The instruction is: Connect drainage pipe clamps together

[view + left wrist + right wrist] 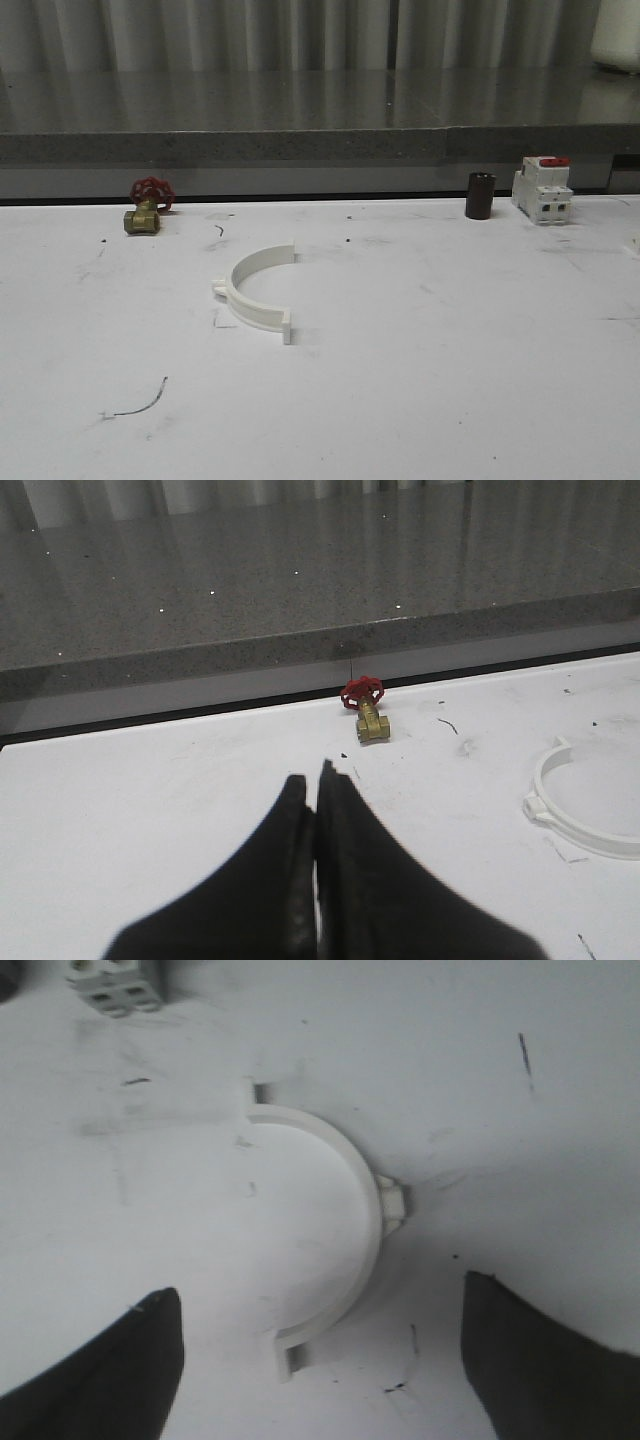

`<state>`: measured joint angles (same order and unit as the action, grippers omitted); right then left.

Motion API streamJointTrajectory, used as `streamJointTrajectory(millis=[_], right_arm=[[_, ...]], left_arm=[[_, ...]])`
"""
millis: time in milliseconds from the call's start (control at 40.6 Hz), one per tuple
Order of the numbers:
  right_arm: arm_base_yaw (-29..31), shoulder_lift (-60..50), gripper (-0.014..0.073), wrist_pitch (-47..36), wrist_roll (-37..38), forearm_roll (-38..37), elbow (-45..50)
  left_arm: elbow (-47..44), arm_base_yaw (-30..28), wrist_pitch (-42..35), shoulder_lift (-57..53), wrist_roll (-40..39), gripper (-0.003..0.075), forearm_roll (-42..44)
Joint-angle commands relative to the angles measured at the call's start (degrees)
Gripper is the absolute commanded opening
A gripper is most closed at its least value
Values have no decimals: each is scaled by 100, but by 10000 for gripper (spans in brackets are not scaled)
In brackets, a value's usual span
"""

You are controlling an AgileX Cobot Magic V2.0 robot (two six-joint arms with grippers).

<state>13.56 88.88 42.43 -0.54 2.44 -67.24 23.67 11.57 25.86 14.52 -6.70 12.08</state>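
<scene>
Black fingers (pixel 100 1365) of my right gripper (pixel 320 1360) spread wide over one white plastic half-ring clamp (pixel 345 1230) — left gripper (pixel 316 810) pressed closed, holding nothing.

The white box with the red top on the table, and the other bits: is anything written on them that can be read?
No text is readable.
Breaker: any marking too small and blurred.
Clamp half: plain white, none.
Valve: none legible.
Dark cylinder: none legible.
</scene>
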Motion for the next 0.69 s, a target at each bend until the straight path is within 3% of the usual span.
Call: streamJointTrajectory(millis=[0,320,665], right_arm=[[135,320,591,265,-370,-137,-569],[147,1946,590,1380,-722,-142,-1871],[159,2621,590,1705,-962,-156,-2385]], left_arm=[[164,40,-434,45,9,-20,-4],[164,40,-434,45,9,-20,-4],[164,40,-434,45,9,-20,-4]])
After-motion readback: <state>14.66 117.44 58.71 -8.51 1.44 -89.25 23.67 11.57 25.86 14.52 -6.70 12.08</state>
